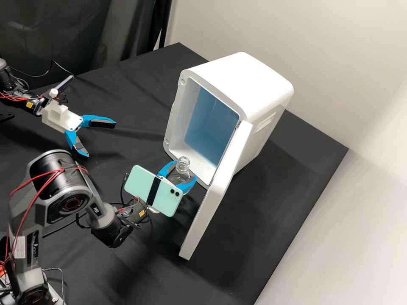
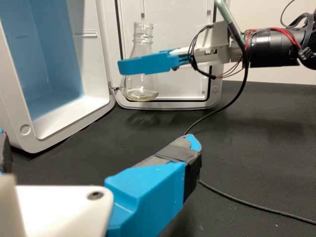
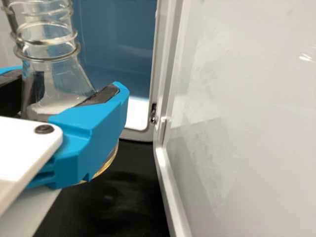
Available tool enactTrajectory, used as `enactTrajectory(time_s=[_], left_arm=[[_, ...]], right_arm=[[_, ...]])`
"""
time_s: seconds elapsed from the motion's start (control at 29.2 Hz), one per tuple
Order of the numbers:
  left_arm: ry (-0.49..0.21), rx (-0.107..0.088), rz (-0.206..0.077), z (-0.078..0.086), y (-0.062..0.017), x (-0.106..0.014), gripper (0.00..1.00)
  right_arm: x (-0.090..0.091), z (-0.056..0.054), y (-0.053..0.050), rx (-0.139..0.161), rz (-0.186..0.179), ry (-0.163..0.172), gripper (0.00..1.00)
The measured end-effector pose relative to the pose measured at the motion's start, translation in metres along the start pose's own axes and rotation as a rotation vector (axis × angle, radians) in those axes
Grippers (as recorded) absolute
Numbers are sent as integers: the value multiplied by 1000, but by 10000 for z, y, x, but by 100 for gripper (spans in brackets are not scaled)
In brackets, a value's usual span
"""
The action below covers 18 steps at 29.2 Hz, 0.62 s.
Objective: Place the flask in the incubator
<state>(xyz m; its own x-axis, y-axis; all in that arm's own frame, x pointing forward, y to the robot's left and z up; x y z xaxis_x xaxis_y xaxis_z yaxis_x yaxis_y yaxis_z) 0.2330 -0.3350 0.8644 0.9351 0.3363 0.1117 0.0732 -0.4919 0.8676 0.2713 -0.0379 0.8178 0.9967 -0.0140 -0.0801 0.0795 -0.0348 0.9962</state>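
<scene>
The flask (image 1: 182, 166) is clear, glossy glass with a ridged neck. The incubator (image 1: 254, 89) just beside it has a smooth white plastic shell with a soft sheen and a pale blue satin lining. Under the incubator, the bench (image 1: 275, 203) is covered in matt black cloth, faintly creased. The left gripper (image 1: 101, 139) and right gripper (image 1: 177, 176) have matt white plastic bodies. Their 2 fingers (image 2: 148, 197) each are smooth blue plastic, faced with dull dark pads (image 2: 170, 154).

Bright, even room light from above, white wall (image 1: 296, 34) evenly lit, soft shadows pooled on the black table (image 1: 275, 203), pale glare patch on the incubator door (image 3: 247, 123), small glints on the flask (image 3: 49, 64) glass
</scene>
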Motion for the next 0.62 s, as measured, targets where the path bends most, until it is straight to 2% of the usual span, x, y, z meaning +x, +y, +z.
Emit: enactTrajectory(time_s=[0.21, 0.62], left_arm=[[0, 0, 0, 0, 0, 0, 100], [0, 0, 0, 0, 0, 0, 100]], right_arm=[[-12, -9, -18, -1, -16, 7, 0], [-13, -10, -19, -1, -17, 7, 0]])
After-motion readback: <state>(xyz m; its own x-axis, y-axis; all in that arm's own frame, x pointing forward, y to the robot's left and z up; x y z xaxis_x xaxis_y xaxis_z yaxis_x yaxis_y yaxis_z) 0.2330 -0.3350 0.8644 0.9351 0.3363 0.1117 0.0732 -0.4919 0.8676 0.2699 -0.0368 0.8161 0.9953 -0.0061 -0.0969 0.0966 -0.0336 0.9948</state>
